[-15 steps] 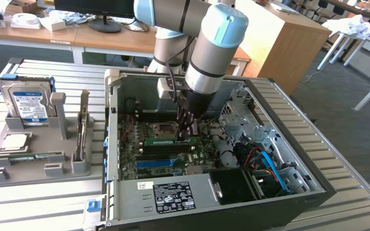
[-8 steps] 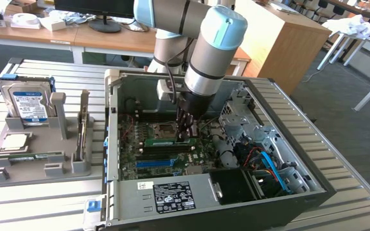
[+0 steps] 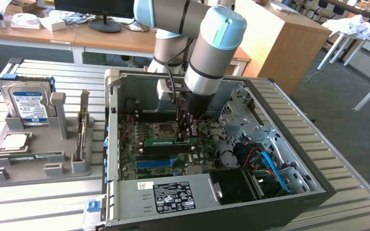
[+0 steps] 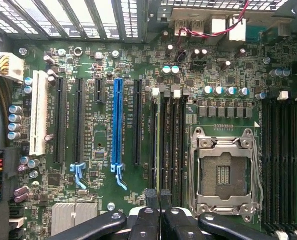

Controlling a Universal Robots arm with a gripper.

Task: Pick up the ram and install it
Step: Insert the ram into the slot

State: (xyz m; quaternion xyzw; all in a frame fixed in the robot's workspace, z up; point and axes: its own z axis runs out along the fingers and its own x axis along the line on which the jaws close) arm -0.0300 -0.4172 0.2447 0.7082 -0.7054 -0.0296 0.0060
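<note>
Green ram (image 3: 163,142) sat edge-down on the mobo (image 4: 96,135); gripper (image 4: 159,194), jaws nearly shut, was at one end. Off-centre pressure could've left it tilted, unlatched.

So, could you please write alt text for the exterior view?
A robot arm reaches into an open computer case, its shut pincer at one end of the green ram on the motherboard slots. A hard drive stands in a holder at the exterior view's left.

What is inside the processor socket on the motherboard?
The processor socket holds no chip: its dark contact field lies bare. The hand covers part of one edge of its metal frame.
</note>
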